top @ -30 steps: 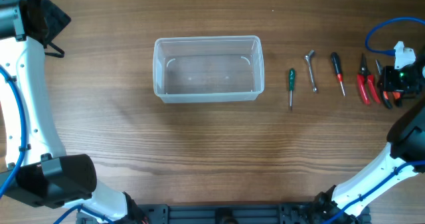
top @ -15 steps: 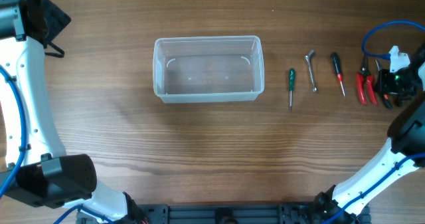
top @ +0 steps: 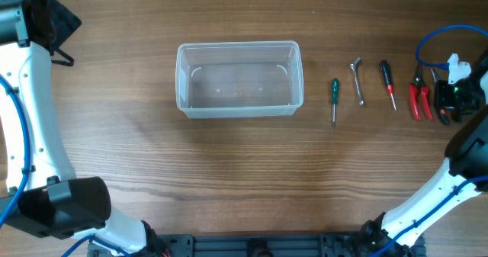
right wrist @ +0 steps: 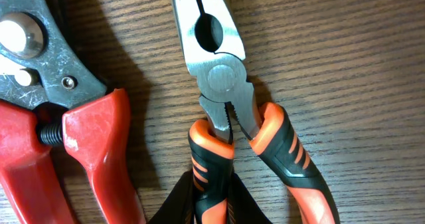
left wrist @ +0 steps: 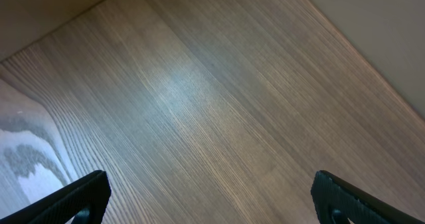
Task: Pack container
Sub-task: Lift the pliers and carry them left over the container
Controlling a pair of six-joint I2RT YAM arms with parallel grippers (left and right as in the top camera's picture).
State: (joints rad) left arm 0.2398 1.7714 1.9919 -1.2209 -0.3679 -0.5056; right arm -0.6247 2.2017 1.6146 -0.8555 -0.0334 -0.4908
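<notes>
Straddling handle of orange pliers (right wrist: 222, 84), right gripper (right wrist: 211, 207), clamp unclear; container (top: 239, 45) near mid-frame; left gripper (left wrist: 216, 201) wide open, empty.

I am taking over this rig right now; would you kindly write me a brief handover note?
Left pincer: open, over bare table, away from the work.
Right pincer: low over the orange-handled pliers, fingers either side of one handle; whether it grips is unclear.
Container: mid-table, empty.
Green screwdriver, wrench, red screwdriver and red cutters lie in a row on the right arm's side, with the pliers at the far end.
Done: nothing packed.
Left: all five tools.
</notes>
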